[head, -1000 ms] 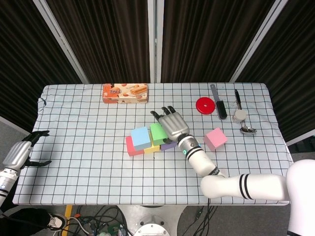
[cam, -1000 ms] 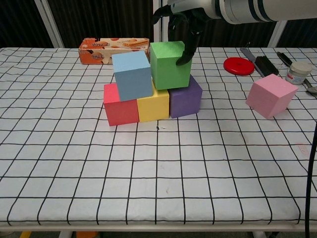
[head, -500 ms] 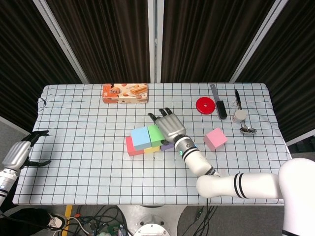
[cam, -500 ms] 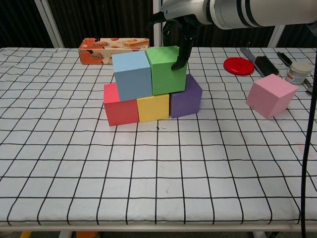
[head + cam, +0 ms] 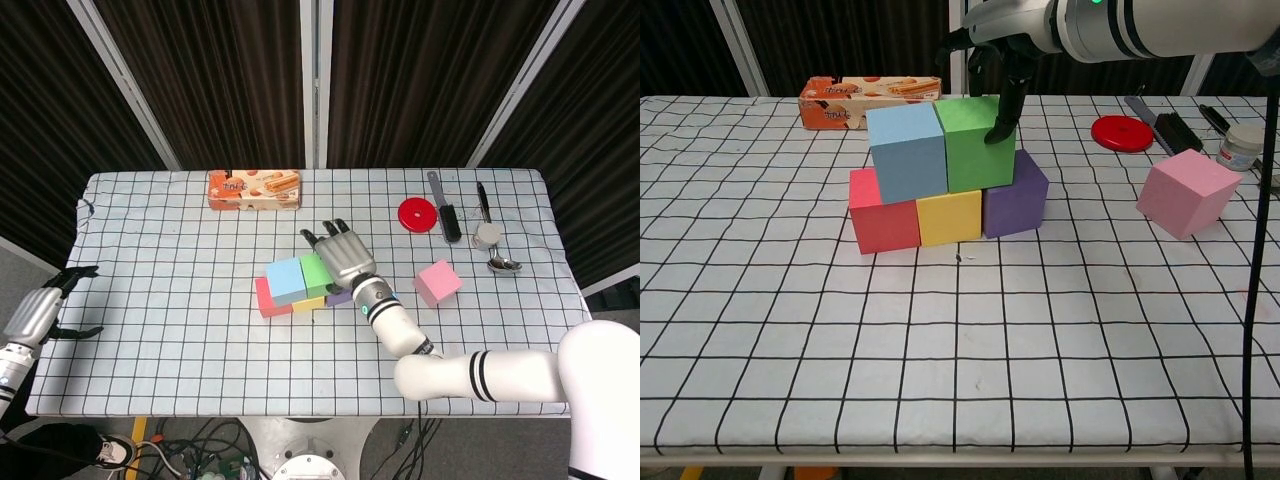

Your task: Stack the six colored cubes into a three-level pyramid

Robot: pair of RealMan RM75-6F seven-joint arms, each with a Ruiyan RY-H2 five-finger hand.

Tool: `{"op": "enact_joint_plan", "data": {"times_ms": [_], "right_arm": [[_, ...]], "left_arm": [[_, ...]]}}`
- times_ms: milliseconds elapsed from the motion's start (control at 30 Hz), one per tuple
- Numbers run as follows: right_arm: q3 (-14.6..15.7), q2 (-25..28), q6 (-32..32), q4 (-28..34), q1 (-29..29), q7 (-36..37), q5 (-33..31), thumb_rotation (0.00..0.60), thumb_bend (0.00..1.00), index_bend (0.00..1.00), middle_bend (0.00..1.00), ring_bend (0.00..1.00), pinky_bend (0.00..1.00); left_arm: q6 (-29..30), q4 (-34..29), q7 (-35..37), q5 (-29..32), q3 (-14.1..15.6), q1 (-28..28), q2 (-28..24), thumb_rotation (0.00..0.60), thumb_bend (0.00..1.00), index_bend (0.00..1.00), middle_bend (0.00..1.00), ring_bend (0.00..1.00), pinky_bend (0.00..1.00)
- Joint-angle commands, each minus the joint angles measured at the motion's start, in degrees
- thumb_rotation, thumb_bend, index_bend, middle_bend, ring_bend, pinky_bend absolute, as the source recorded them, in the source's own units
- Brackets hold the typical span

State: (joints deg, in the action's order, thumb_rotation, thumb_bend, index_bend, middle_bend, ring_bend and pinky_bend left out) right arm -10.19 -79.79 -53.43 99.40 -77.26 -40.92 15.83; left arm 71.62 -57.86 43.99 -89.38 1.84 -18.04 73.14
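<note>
Red cube (image 5: 883, 213), yellow cube (image 5: 949, 217) and purple cube (image 5: 1017, 194) sit in a touching row on the checked bench (image 5: 960, 340), forming the bottom level. Blue cube (image 5: 907, 152) rests on top over the red-yellow seam; green cube (image 5: 979, 142) rests beside it over the yellow-purple seam, the two touching. Pink cube (image 5: 1187, 193) stands alone on the bench well to the right, tilted corner-on to the chest camera.

Right hand (image 5: 340, 254) grips the green cube. Chest view shows what the head view hides: one dark fingertip (image 5: 1000, 128) touches the green cube's upper right edge while the other fingers (image 5: 975, 50) curl above its back, grasping it. Head view shows only the back of this hand, covering much of the purple cube and part of the green one.

Left hand (image 5: 40, 314) appears in the head view alone, off the bench's left edge, fingers spread and holding nothing.

Far edge of the bench: snack box (image 5: 870, 100) to the left; red lid (image 5: 1122, 132), a black-handled tool (image 5: 1170, 125) and a small jar (image 5: 1244, 147) to the right. Head view adds a spoon (image 5: 502, 264) beside the jar, cut off in the chest view.
</note>
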Motion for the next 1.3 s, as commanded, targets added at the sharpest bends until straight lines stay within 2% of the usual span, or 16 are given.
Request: {"op": "enact_joint_plan", "data": {"times_ms": [33, 533, 700, 933, 1133, 1300], "right_arm": [[0.05, -0.2, 0.07, -0.17, -0.17, -0.1, -0.18, 0.6, 0.31, 0.0, 0.43, 0.0, 0.0], [0.5, -0.41, -0.15, 0.24, -0.66, -0.67, -1.01, 0.6, 0.29, 0.0, 0.4, 0.0, 0.0], [0.43, -0.44, -0.2, 0.03, -0.64, -0.36, -1.52, 0.6, 0.23, 0.0, 0.32, 0.0, 0.0], [0.3, -0.05, 1.03, -0.27, -0.52, 0.38, -2.0, 0.6, 0.16, 0.0, 0.11, 0.0, 0.0], [-0.31, 1.29, 1.88, 1.02, 0.19, 2.22, -0.42, 0.6, 0.12, 0.0, 0.05, 0.0, 0.0], [-0.07, 5.71, 1.91, 5.12, 1.98, 4.03, 1.31, 0.6, 0.1, 0.0, 0.02, 0.0, 0.0]], "left_arm": [[0.0, 0.07, 0.05, 0.01, 0.01, 0.02, 0.04, 0.6, 0.02, 0.14, 0.18, 0.09, 0.2], [0.16, 0.44, 0.38, 0.01, 0.05, 0.15, 0.13, 0.6, 0.02, 0.14, 0.18, 0.09, 0.2], [0.18, 0.47, 0.4, 0.03, 0.05, 0.17, 0.15, 0.6, 0.02, 0.14, 0.18, 0.09, 0.2], [-0.12, 0.72, 0.52, 0.11, 0.09, 0.14, 0.28, 0.6, 0.02, 0.14, 0.18, 0.09, 0.2], [0.07, 0.68, 0.58, 0.05, 0.06, 0.16, 0.24, 0.6, 0.02, 0.14, 0.18, 0.09, 0.2], [-0.21, 0.64, -0.37, 0.45, -0.3, -0.04, 0.6, 0.6, 0.02, 0.14, 0.18, 0.09, 0.2]]}}
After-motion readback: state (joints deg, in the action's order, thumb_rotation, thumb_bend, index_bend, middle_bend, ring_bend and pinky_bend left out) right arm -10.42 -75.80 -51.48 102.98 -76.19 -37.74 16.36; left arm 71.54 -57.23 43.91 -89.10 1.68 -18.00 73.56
